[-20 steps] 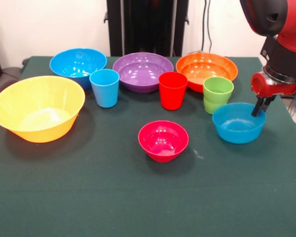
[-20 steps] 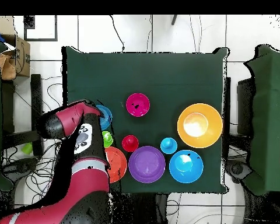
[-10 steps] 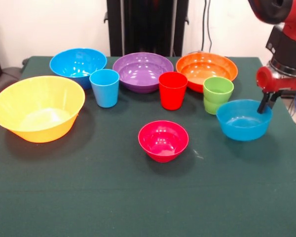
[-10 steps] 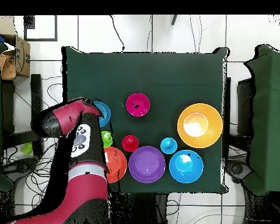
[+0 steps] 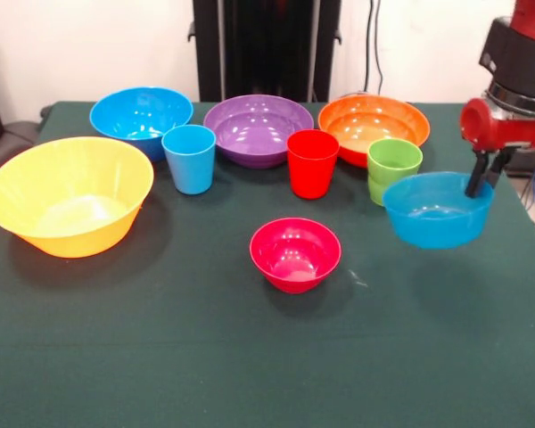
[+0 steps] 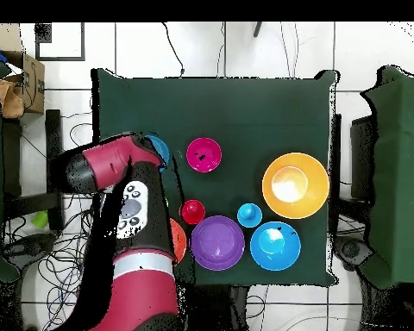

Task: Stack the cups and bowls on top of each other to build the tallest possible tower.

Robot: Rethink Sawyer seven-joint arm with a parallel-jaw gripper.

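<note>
The gripper (image 5: 480, 183) is down at the right side of the table, and its dark fingers are pinched on the far right rim of the small blue bowl (image 5: 437, 210). That bowl hangs clear of the green cloth, tilted a touch, with its shadow falling on the table (image 5: 160, 357) below it. It looks fully lifted, though from the front the gap under it is hard to judge.

Just left and behind it stands the green cup (image 5: 393, 169), upright, its lower right side hidden by the bowl. Further back is the red-orange bowl (image 5: 374, 125), and left of that the purple bowl (image 5: 258, 128) at the far middle. The red cup (image 5: 312, 162) stands upright in front of the gap between those two. The large blue bowl (image 5: 141, 119) is at the far left, with the light blue cup (image 5: 189, 158) just in front of it. The very big yellow-orange bowl (image 5: 69, 193) sits at the left edge, standing flat on the table. The small magenta bowl (image 5: 295, 253) sits alone in the near middle, well apart from everything.

From overhead the red arm (image 6: 128, 233) covers the green cup and most of the red-orange bowl; only a sliver of the small blue bowl (image 6: 159, 148) peeks out beside it. Nothing is stacked; every piece stands on its own.
</note>
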